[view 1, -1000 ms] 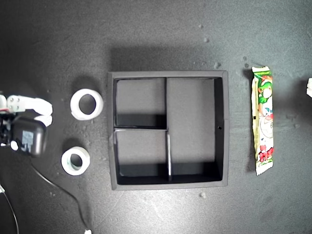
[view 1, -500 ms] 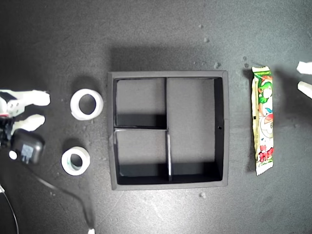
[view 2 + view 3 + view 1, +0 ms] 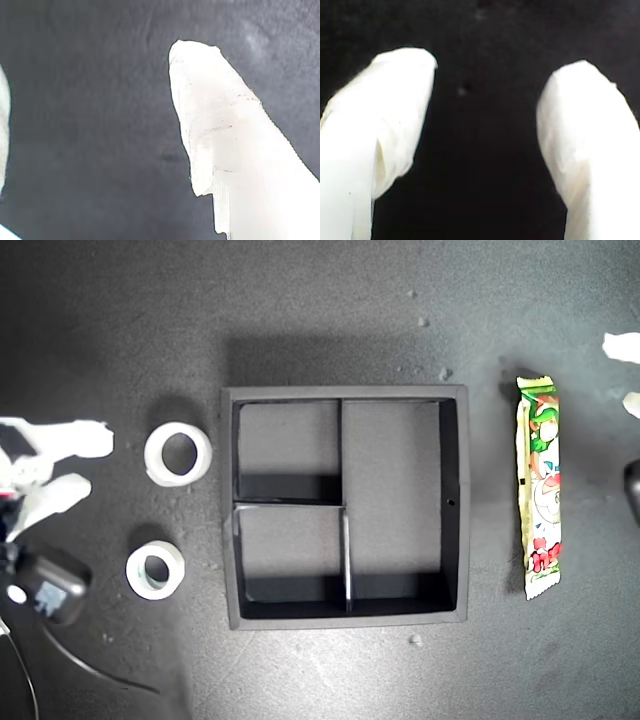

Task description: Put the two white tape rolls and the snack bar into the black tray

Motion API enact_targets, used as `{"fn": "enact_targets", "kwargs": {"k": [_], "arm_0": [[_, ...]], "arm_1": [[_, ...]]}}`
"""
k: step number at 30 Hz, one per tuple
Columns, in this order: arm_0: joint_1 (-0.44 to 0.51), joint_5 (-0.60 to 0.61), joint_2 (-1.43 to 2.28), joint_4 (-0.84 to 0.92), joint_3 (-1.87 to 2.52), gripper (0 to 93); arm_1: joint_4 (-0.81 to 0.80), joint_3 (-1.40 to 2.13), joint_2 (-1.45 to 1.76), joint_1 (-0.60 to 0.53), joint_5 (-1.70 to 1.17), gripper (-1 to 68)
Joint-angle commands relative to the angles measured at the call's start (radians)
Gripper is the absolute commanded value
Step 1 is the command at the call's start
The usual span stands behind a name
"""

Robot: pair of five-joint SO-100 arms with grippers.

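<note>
Two white tape rolls lie at the exterior view's left of the black tray (image 3: 345, 392): the larger roll (image 3: 178, 453) further up, the smaller roll (image 3: 155, 570) below it. The tray's three compartments hold nothing. The snack bar (image 3: 538, 487) lies lengthwise at the tray's right in the exterior view. One arm's gripper (image 3: 95, 464) stands open just left of the larger roll, apart from it. Another arm's gripper (image 3: 618, 372) is open at the right edge, above and right of the bar. My first gripper (image 3: 95, 65) and second gripper (image 3: 495, 62) are both open over bare dark table; which arm each belongs to I cannot tell.
A black camera block (image 3: 45, 585) with a trailing cable (image 3: 100, 670) hangs under the arm at the exterior view's left. A dark part (image 3: 632, 490) shows at the right edge. Small specks (image 3: 415, 640) dot the dark tabletop.
The gripper at the exterior view's left spread its fingers wider and edged toward the larger roll. The other gripper came in from the right edge. Rolls, bar and tray stayed put.
</note>
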Motion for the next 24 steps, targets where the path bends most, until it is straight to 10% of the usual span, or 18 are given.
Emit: {"fn": "enact_targets", "kwargs": {"k": [1, 24], "arm_0": [[0.005, 0.034, -0.092, -0.032, -0.077, 17.6], [0.091, 0.160, -0.434, -0.206, -0.186, 18.9]], "arm_1": [[0.043, -0.147, -0.216, -0.058, -0.075, 24.1], [0.121, -0.224, -0.430, -0.244, -0.078, 27.9]]}}
